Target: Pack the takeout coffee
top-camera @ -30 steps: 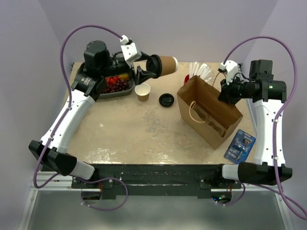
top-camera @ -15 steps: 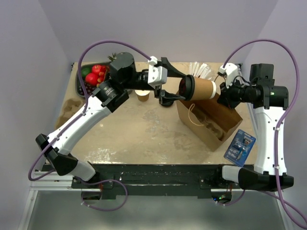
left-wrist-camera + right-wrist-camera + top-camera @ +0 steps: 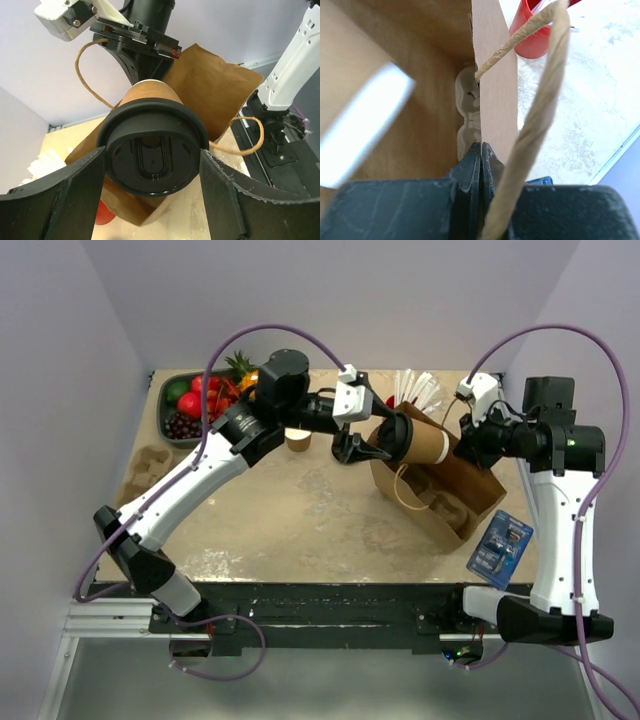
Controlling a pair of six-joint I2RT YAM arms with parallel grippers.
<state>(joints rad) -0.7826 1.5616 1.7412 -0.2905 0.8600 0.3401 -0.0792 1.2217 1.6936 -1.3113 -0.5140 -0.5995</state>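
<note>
A brown paper bag point(image 3: 450, 485) is gaping open on the right of the surface point(image 3: 300, 530), a pale moulded carrier point(image 3: 467, 115) lying inside; the right gripper point(image 3: 481, 150) is pinching its rim, jaws closed on the paper. A dark tray point(image 3: 175, 405) at the back left is holding fruit. The left gripper point(image 3: 150, 165) is clamping the takeout coffee point(image 3: 150, 150) sideways at the bag's mouth, black lid facing the wrist, tan body pointing inward. A red cup point(image 3: 410, 390) with straws is standing behind the bag, a lidless paper cup point(image 3: 296, 440) sitting half hidden beneath the left arm
</note>
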